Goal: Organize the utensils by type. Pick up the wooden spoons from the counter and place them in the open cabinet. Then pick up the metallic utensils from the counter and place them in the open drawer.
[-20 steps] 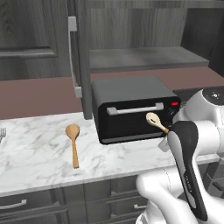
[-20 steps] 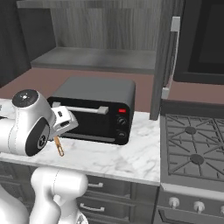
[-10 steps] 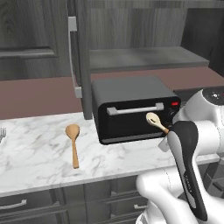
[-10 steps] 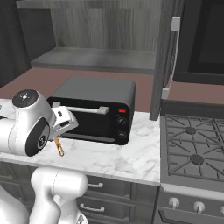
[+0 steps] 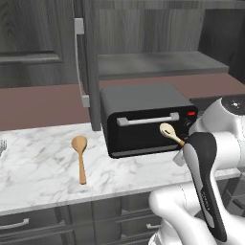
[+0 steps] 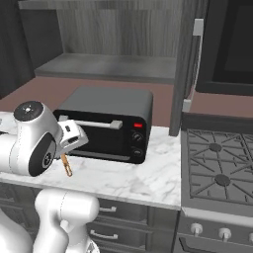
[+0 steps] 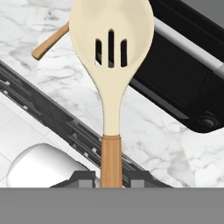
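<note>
Fork (image 5: 2,146) at far left counter (image 5: 43,167) edge, not moved yet. Brown wooden spoon (image 5: 80,157) lies flat on counter, waiting. Gripper (image 7: 111,177) squeezes cream spoon (image 5: 170,133) by handle, up by black oven (image 5: 143,119). Cabinet (image 5: 158,64) shelf above looks bare, wide room; door edge stands left of oven.

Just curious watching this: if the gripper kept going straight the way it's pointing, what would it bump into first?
Probably the counter: the gripper, shut on the cream-bowled wooden spoon, aims at the marble counter along the oven's front. Depth is unclear, so it might meet the oven first.
</note>
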